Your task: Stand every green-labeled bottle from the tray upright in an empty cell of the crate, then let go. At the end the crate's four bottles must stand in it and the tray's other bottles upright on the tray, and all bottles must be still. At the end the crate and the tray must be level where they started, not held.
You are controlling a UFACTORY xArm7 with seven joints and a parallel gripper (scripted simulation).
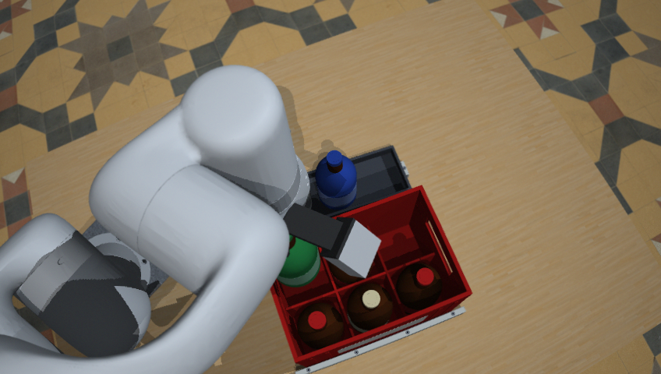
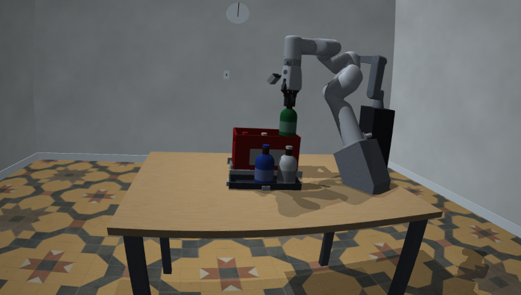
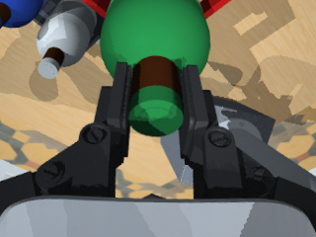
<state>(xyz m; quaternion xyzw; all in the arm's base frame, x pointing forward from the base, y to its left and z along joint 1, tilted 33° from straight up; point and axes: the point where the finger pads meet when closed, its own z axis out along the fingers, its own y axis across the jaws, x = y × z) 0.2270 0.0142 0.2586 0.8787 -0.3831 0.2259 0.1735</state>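
Hanging by its neck: one green-labeled bottle (image 1: 298, 259) (image 2: 287, 122) (image 3: 155, 35), upright, over a corner cell of the red crate (image 1: 391, 206) (image 2: 241, 153) (image 3: 214, 6); its base is near rim height, exact clearance not legible. Gripper (image 2: 289, 104) (image 3: 155, 84): fingers closed on the brown neck, just under the green cap.

Hazards, by cause:
- Base off-centre: likely to catch the wall or the divider (image 1: 312, 299), tipping the bottle or shifting the crate.
- Early release: a drop into the cell, with rocking or a lean.
- Tight neighbour: the partly hidden brown bottle (image 1: 341, 274) in the adjoining cell could be knocked.
- Sideways departure: fingers could drag the neck over.

Surroundings: three further brown bottles in the other row, one with a cream cap (image 1: 371, 298) (image 2: 263, 134), two with red. On the dark tray (image 1: 401, 167) (image 2: 244, 185), a blue bottle (image 1: 336, 182) (image 2: 264, 168) (image 3: 20, 12) and a white bottle (image 2: 287, 169) (image 3: 69, 35), both upright, beside the crate; a low swing could topple them. Obstructing the top view: arm and camera block (image 1: 312, 227) (image 2: 273, 78).
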